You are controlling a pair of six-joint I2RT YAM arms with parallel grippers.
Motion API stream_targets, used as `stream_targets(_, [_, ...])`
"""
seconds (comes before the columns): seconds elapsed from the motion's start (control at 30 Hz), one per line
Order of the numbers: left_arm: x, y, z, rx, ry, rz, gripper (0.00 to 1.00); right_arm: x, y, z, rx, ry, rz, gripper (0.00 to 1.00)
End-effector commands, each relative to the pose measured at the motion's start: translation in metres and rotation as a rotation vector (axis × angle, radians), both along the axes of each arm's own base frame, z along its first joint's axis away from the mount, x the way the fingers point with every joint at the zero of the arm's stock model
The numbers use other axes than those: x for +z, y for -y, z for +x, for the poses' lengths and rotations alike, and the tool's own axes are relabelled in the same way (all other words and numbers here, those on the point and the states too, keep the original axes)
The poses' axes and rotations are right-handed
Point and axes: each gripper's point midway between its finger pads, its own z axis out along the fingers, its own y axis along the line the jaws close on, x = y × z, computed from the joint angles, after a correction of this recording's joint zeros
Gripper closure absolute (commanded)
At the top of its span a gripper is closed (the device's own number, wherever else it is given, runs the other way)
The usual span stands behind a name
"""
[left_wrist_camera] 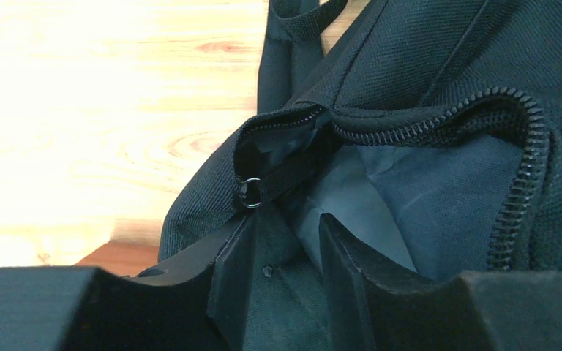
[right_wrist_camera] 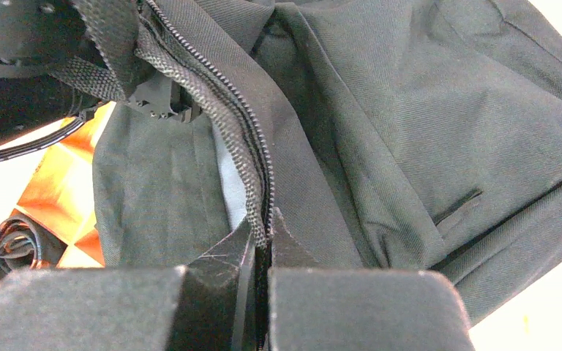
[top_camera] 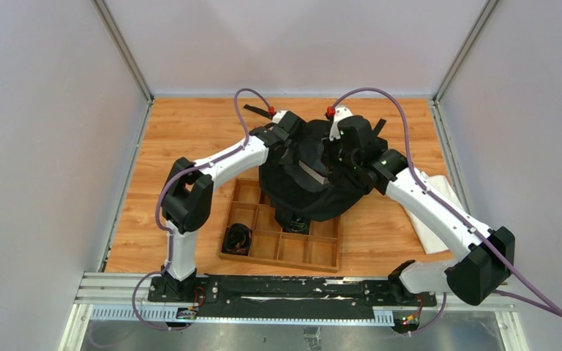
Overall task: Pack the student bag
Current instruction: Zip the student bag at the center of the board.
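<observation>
We see the bag (top_camera: pixel 315 183) hanging slumped between the two arms near the middle of the table (top_camera: pixel 190 139), over the far right part of the tray (top_camera: pixel 322 257). Its lower folds sag toward the tray's far compartments, and one strap (top_camera: pixel 257 110) trails on the wood behind the left arm.

The right gripper (right_wrist_camera: pixel 262 219) has its fingers pressed together on the bag's zipper edge, and the toothed tape runs straight down into the pinch.

The left gripper (left_wrist_camera: pixel 289 219) sits at the mouth of the bag with its fingers apart. Grey lining and a small metal ring (left_wrist_camera: pixel 250 192) lie just past the tips, and the zipper (left_wrist_camera: pixel 516 183) curves round the open mouth on the right. We cannot tell whether these fingers grip any fabric.

A coiled black cable (top_camera: pixel 237 238) lies in the tray's near left compartment, and a white cloth (top_camera: pixel 432 219) lies on the table under the right arm
</observation>
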Motion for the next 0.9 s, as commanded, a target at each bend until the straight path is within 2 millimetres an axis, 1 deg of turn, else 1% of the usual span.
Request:
stream_targets(0.0, [0.003, -0.008, 0.010, 0.032, 0.045, 0.088, 0.58, 0.009, 0.006, 0.001, -0.020, 0.025, 0.028, 1.00])
stream_targets(0.1, [0.004, -0.005, 0.006, 0.004, 0.017, 0.084, 0.63, 0.009, 0.008, 0.002, -0.027, 0.029, 0.019, 1.00])
stream_targets(0.2, [0.011, 0.003, -0.006, -0.043, -0.033, 0.039, 0.63, 0.008, 0.009, 0.002, -0.028, 0.028, 0.014, 1.00])
stream_targets(0.37, [0.029, 0.026, -0.035, -0.132, -0.117, -0.132, 0.53, 0.004, 0.007, 0.001, -0.019, 0.017, 0.012, 1.00])
stream_targets(0.43, [0.029, 0.037, -0.045, -0.164, -0.171, -0.194, 0.52, 0.002, 0.005, 0.001, -0.014, 0.011, 0.015, 1.00])
stream_targets(0.5, [0.024, 0.041, -0.052, -0.175, -0.210, -0.217, 0.52, 0.001, 0.004, 0.001, -0.007, 0.005, 0.017, 1.00])
stream_targets(0.6, [0.010, 0.037, -0.055, -0.154, -0.242, -0.195, 0.48, 0.002, 0.004, 0.000, -0.005, 0.009, 0.020, 1.00])
stream_targets(0.73, [-0.017, 0.017, -0.059, -0.068, -0.293, -0.089, 0.44, 0.001, 0.004, -0.002, 0.001, 0.009, 0.020, 1.00])
stream_targets(0.87, [-0.042, 0.008, -0.063, -0.028, -0.329, -0.032, 0.44, -0.002, 0.005, -0.004, 0.000, 0.000, 0.023, 1.00])
